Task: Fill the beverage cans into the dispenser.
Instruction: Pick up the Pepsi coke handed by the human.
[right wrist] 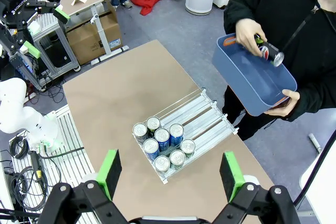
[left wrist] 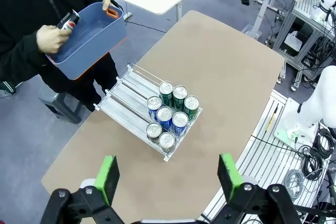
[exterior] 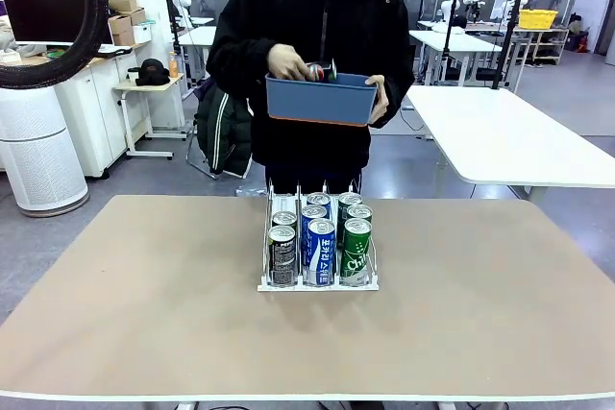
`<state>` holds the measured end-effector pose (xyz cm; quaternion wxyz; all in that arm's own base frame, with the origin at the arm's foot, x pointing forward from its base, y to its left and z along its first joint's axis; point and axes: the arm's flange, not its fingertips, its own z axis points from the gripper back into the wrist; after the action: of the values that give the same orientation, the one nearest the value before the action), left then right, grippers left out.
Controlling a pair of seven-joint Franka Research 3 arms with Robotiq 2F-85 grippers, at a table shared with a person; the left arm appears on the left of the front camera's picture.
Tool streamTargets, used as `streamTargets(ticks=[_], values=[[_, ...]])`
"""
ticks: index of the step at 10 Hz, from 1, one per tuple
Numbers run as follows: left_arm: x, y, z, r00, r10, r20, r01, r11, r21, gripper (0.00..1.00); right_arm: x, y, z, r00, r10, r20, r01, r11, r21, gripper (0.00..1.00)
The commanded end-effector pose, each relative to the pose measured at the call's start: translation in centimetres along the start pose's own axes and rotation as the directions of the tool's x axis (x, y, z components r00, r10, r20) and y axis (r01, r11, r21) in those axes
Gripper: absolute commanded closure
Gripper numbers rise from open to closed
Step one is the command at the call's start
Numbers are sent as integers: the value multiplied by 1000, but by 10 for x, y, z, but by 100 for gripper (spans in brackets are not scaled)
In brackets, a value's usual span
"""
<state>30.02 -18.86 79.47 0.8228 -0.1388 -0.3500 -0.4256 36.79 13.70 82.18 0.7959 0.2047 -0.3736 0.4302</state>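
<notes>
Dispenser (exterior: 317, 286) at frame centre on the table (exterior: 144, 314). Eight beverage cans (exterior: 320, 237) are packed at its lower end: two dark, three blue, three green. Left gripper (left wrist: 169, 174) and right gripper (right wrist: 170, 170) are both spread wide, gripping nothing, high above the table. Top centre, the person holds a blue bin (exterior: 320, 103), hand (exterior: 285, 64) on another can (exterior: 315, 71).

Beverage cans (exterior: 320, 240) glossy metal, silver tops; dispenser (exterior: 317, 287) clear plastic; bin (exterior: 320, 103) matt blue plastic; table (exterior: 144, 285) smooth matt tan.
</notes>
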Motion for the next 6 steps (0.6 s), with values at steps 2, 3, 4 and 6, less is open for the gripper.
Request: streamTargets(ticks=[2,3,4,6], values=[[0,1,1,1000,3,2,-3,1000,1,0,-2,1,-1,1000,0,-2,0,1000,1,0],[0,1,1,1000,3,2,-3,1000,1,0,-2,1,-1,1000,0,-2,0,1000,1,0],[0,1,1,1000,3,2,-3,1000,1,0,-2,1,-1,1000,0,-2,0,1000,1,0],[0,1,1,1000,3,2,-3,1000,1,0,-2,1,-1,1000,0,-2,0,1000,1,0]])
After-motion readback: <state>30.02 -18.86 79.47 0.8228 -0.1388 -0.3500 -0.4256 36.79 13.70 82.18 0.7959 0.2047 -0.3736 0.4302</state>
